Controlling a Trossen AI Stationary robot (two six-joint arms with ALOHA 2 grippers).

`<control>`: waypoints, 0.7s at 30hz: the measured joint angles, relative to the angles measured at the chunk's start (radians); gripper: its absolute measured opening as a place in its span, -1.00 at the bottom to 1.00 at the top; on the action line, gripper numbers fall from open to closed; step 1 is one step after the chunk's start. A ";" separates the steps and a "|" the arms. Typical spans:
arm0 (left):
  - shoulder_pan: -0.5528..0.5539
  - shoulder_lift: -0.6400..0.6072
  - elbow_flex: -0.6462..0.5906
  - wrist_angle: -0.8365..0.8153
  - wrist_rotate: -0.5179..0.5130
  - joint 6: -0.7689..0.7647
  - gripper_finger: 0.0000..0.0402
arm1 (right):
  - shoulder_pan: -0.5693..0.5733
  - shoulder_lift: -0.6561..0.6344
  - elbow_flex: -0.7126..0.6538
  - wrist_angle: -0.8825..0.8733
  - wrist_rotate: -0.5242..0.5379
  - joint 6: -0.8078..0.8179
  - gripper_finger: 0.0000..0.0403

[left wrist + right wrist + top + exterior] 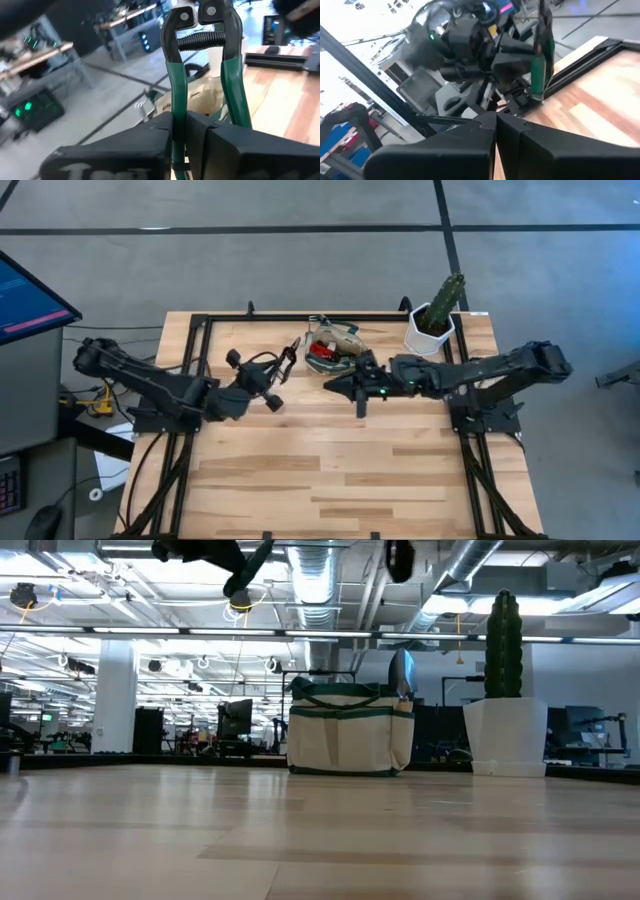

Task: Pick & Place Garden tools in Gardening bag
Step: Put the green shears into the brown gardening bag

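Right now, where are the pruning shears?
The left gripper holds the pruning shears by their green handles above the table, just left of the gardening bag in the high view.

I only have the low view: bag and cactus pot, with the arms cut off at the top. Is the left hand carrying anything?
Observer: Yes. The left hand is shut on the pruning shears, gripping their green handles.
Operator: Is it over the bag?
Observer: No. From above, it sits to the left of the gardening bag, not above the opening.
Operator: And the right hand?
Observer: The right hand is shut and empty, beside the bag on the side facing the table's middle.
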 joint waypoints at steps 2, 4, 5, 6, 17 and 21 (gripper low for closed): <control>0.000 -0.005 -0.024 0.069 0.008 0.089 -0.97 | -0.020 0.050 0.048 -0.003 -0.007 0.001 -1.00; 0.004 -0.004 -0.030 0.096 0.008 0.134 -0.97 | -0.042 0.092 0.097 -0.011 -0.007 0.001 -1.00; 0.009 -0.005 -0.030 0.101 0.004 0.142 -0.97 | -0.053 0.111 0.124 -0.020 -0.007 0.001 -1.00; 0.014 -0.006 -0.030 0.103 0.004 0.150 -0.97 | -0.064 0.130 0.151 -0.027 -0.008 0.001 -1.00; 0.030 -0.005 -0.030 0.104 0.000 0.158 -0.96 | -0.123 0.235 0.350 -0.260 -0.112 -0.033 -0.71; 0.030 -0.005 -0.030 0.105 0.000 0.158 -0.96 | -0.142 0.235 0.365 -0.272 -0.129 -0.035 -0.42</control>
